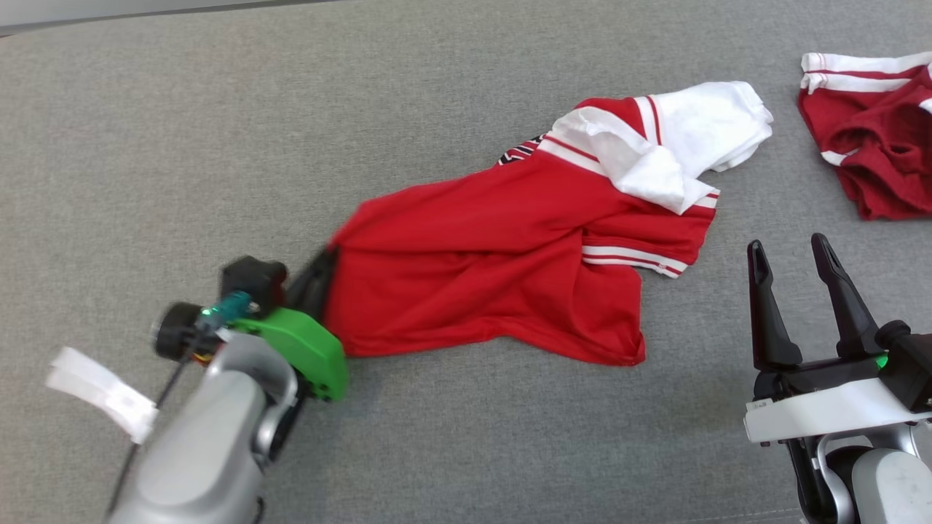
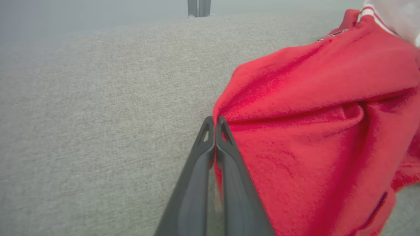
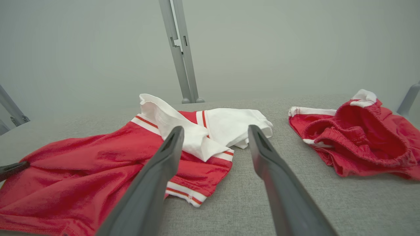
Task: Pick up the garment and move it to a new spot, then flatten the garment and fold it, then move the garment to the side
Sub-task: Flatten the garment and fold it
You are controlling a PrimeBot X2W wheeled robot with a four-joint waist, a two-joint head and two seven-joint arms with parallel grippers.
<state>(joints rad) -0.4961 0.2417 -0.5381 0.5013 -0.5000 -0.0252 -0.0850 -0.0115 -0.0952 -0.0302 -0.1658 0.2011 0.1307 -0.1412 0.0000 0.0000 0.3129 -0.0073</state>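
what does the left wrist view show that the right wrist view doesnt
Left wrist view, not the right wrist: the left gripper seen along its length, jaws shut on the edge of the red jersey. Right wrist view, not the left: the right gripper with jaws open and empty, and the red shorts lying apart from the jersey. Both: the jersey, the grey surface and a metal post behind it.
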